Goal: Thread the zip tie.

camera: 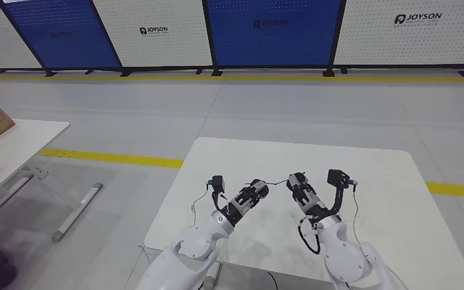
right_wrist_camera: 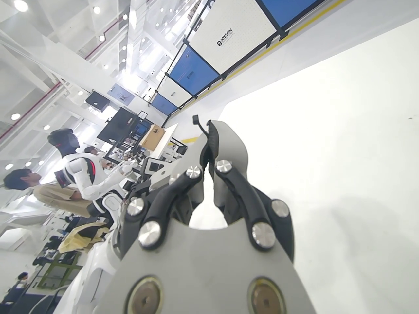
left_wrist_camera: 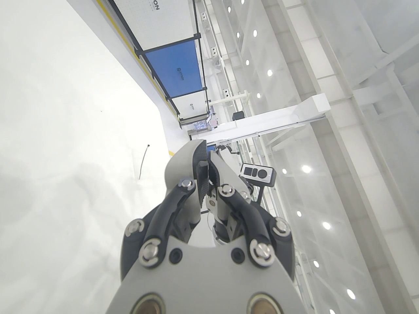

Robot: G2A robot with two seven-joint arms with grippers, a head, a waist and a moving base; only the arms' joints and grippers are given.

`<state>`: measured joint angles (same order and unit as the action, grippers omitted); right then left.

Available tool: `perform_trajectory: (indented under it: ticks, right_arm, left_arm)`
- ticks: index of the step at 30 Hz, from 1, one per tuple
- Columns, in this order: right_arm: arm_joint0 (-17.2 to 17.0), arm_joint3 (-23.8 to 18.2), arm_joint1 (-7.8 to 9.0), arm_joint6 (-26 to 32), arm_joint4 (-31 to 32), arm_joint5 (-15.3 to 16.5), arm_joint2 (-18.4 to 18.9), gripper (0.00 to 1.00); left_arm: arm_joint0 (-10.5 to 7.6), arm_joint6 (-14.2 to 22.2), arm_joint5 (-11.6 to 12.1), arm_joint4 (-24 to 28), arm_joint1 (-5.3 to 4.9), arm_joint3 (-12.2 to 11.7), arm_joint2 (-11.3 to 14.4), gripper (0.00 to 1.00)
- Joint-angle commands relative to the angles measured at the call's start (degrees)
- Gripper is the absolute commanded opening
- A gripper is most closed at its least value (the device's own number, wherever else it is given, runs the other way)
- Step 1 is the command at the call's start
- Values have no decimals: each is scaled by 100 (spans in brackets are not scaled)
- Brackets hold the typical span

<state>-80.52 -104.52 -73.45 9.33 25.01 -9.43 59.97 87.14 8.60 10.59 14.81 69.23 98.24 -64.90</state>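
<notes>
White table [camera: 362, 217] beneath both arms: right gripper [right_wrist_camera: 209, 129] clamped shut on zip tie [right_wrist_camera: 196, 120], head protruding, and left gripper [left_wrist_camera: 206, 151] pinched shut on a second zip tie, above the tabletop.

Bright, even indoor light throughout.
Rows of round ceiling lamps [left_wrist_camera: 269, 73] light the hall from overhead and glare as white spots in both wrist views; the white table [camera: 377, 174] is washed nearly featureless, the pale floor [camera: 290, 109] reflects softly, and straight beams [left_wrist_camera: 311, 106] and panels [right_wrist_camera: 235, 34] bend toward the wrist views' edges.
</notes>
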Motion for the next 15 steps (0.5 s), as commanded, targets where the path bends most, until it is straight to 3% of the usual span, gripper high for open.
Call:
perform_trajectory:
  ticks: [1,15]
  right_arm:
    - [-23,-16,-1,23,13,11,21,0]
    - [-114,-71,-39,-90,-9,5,116,0]
  left_arm:
    - [0,0,0,0,0,0,0,0]
    - [0,0,0,0,0,0,0,0]
